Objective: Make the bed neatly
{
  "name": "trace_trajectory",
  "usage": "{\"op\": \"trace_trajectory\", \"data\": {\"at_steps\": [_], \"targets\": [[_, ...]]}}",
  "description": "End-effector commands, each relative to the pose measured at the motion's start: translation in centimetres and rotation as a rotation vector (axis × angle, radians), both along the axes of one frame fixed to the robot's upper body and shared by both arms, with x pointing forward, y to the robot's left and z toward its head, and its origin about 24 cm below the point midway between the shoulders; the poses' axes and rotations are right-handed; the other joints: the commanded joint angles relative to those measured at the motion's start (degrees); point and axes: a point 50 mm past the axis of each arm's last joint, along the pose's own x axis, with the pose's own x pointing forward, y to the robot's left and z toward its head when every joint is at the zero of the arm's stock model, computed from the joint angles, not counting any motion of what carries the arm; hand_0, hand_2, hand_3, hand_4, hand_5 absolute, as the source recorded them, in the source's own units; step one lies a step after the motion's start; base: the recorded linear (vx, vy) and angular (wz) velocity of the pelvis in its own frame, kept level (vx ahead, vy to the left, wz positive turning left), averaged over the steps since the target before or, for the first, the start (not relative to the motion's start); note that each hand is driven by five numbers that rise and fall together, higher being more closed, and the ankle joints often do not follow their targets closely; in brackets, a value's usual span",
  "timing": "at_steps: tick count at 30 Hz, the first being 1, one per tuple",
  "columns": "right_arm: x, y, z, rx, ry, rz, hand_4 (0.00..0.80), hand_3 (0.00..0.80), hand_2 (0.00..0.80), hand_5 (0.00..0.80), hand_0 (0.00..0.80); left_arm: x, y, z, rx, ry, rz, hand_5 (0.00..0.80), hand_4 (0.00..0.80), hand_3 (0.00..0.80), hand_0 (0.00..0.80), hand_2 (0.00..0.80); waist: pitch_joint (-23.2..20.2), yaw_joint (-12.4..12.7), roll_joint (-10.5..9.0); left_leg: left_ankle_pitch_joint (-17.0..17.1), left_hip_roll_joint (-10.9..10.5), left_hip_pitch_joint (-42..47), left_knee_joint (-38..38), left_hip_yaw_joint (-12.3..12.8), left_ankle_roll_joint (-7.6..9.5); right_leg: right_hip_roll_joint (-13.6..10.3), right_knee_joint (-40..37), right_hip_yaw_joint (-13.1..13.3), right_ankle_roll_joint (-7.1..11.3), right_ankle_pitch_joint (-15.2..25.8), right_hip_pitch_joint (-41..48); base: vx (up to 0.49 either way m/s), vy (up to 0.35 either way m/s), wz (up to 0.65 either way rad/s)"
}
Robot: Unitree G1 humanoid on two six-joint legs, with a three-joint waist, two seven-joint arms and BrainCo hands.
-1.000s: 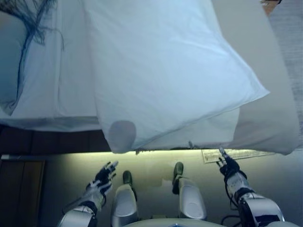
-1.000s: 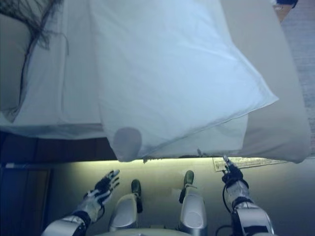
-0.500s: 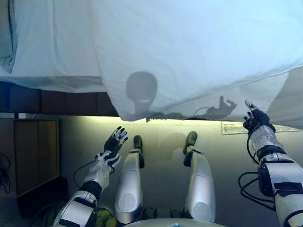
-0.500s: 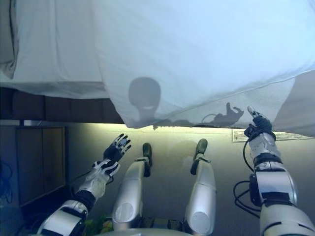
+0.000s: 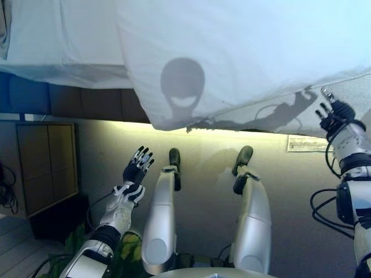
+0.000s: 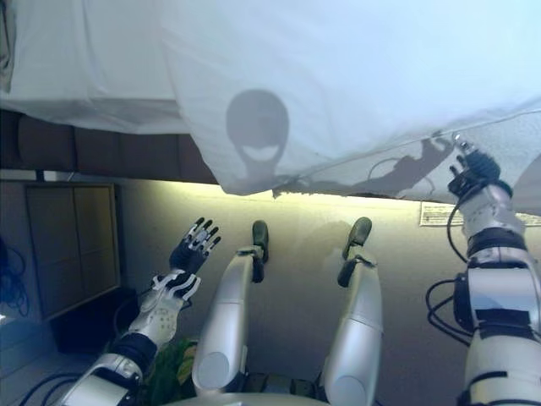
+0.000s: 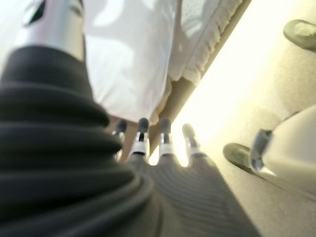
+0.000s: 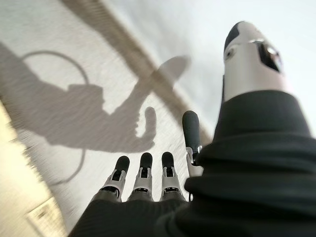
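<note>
Honestly the risk I see is the big white duvet sliding further off the bed, since one corner already droops over the bed's near edge and nothing's gripping it; a sloppy grab could bunch it up too. The right hand is just beside that drooping edge, fingers straight, holding nothing; the left hand hangs well below the bed edge, fingers spread, empty.

A bedroom: a bed with a white duvet beside a wooden cabinet on carpeted floor.
</note>
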Motion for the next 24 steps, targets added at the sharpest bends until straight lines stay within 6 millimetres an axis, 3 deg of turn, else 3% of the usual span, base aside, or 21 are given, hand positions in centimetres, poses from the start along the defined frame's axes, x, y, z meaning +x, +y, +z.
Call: {"op": "trace_trajectory", "data": {"at_steps": [1, 14, 21, 22, 23, 24], "targets": [[-0.2, -0.9, 4.3, -0.127, -0.071, 0.047, 0.000, 0.000, 0.000, 0.000, 0.000, -1.7, 1.5, 0.3, 0.006, -0.044, 0.034, 0.000, 0.000, 0.000, 0.000, 0.000, -0.11, -0.38, 2.22, 5.27, 0.38, -2.91, -3.26, -4.35, 1.71, -1.90, 5.83, 2.44, 2.97, -2.65, -0.59, 0.077, -0.002, 0.02], [-0.1, -0.1, 11.3, -0.070, -0.308, 0.185, 0.000, 0.000, 0.000, 0.000, 0.000, -3.9, 2.8, 0.7, -0.023, -0.069, 0.049, 0.000, 0.000, 0.000, 0.000, 0.000, -0.11, 1.79, 4.88, 6.92, 0.11, -5.39, -5.11, -5.19, 1.01, -2.16, 9.77, 3.43, 2.74, -5.61, -4.60, 0.064, 0.003, 0.01], [-0.1, 1.1, 14.4, -0.165, -0.413, 0.217, 0.000, 0.000, 0.000, 0.000, 0.000, -5.0, 3.3, 0.5, -0.018, -0.050, 0.028, 0.000, 0.000, 0.000, 0.000, 0.000, -0.11, 2.62, 4.75, 7.56, 0.30, -5.19, -5.86, -5.61, 0.65, -2.26, 10.17, 2.86, 2.47, -5.87, -4.56, 0.001, -0.001, 0.01], [-0.2, 1.1, 14.6, -0.189, -0.417, 0.207, 0.213, 0.213, 0.213, 0.213, 0.213, -5.2, 3.4, 0.4, -0.017, -0.047, 0.025, 0.000, 0.000, 0.000, 0.000, 0.000, -0.11, 2.66, 4.67, 7.66, 0.39, -4.91, -6.01, -5.60, 0.56, -2.28, 9.99, 2.74, 2.48, -5.90, -4.20, 0.000, 0.000, 0.00], [-0.3, 1.1, 14.8, -0.204, -0.428, 0.203, 0.800, 0.800, 0.800, 0.800, 0.800, -5.3, 3.4, 0.3, -0.018, -0.043, 0.022, 0.000, 0.000, 0.000, 0.000, 0.000, -0.11, 2.68, 4.57, 7.78, 0.53, -4.37, -6.36, -5.43, 0.53, -2.33, 9.61, 2.48, 2.50, -5.84, -3.61, 0.000, 0.000, 0.00], [-0.3, 1.1, 14.8, -0.210, -0.431, 0.207, 0.800, 0.800, 0.800, 0.800, 0.800, -5.4, 3.4, 0.3, -0.019, -0.041, 0.020, 0.000, 0.000, 0.000, 0.000, 0.000, -0.11, 2.70, 4.54, 7.86, 0.56, -3.88, -6.65, -5.41, 0.46, -2.32, 9.31, 2.37, 2.55, -5.81, -3.10, 0.000, 0.000, 0.00]]}}
